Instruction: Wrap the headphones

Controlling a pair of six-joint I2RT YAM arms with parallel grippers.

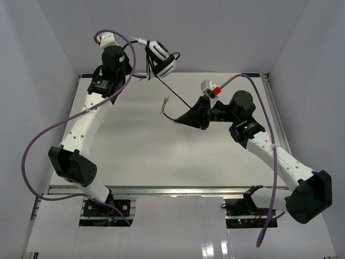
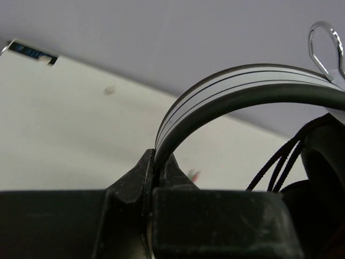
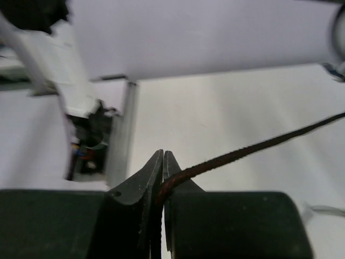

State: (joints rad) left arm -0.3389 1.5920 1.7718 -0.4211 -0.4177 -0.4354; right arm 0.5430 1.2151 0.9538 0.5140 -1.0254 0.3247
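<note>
Plastic headband [image 2: 242, 86], stiff and light, sits pinched in my left gripper [image 2: 159, 162], which holds the headphones [image 1: 160, 56] above the far edge of the desk [image 1: 135, 145]; my right gripper [image 3: 163, 162] is clamped on the thin, limp cord [image 3: 253, 145]; it looks likely to slip, so I'd hold it taut.

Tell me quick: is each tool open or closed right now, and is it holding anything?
Left tool: closed, gripping the headphones.
Right tool: closed, pinching the cord.
</note>
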